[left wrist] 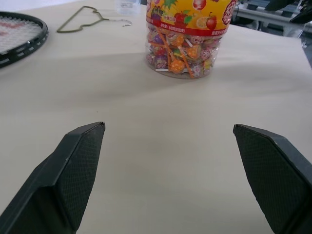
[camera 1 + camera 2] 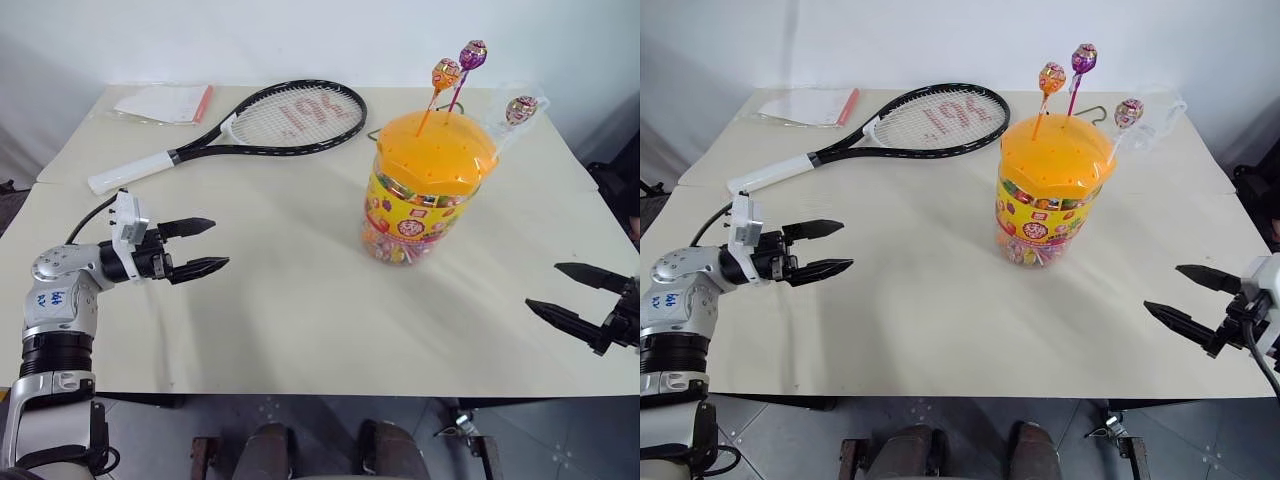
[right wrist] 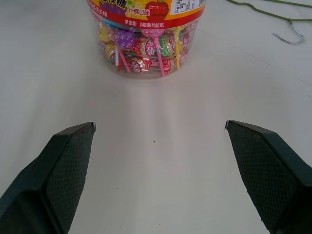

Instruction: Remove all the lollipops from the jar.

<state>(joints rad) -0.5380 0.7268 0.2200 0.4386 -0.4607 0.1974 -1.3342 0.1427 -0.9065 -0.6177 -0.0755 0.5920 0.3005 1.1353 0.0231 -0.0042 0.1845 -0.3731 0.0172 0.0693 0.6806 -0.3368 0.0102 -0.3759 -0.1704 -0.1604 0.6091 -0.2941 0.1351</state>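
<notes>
**Jar untouched, three lollipops up top**

Jar (image 2: 428, 190) stands upright on the table (image 2: 300, 320), right of centre, lid on. Three lollipops stuck in the lid: orange (image 2: 445, 74), purple (image 2: 472, 54), pale one (image 2: 520, 109) leaning off the right edge. Left gripper (image 2: 205, 246) hovers well left of jar, jaws apart, empty. Right gripper (image 2: 565, 293) near the table's right front, jaws apart, empty. Racket (image 2: 250, 125) lies behind, a hanger (image 1: 92, 17) beyond the jar.

The left gripper (image 2: 205, 248) pointed toward 3 o'clock, fingers spread; the right gripper (image 2: 558, 292) pointed toward 10 o'clock, likewise spread and empty.
</notes>
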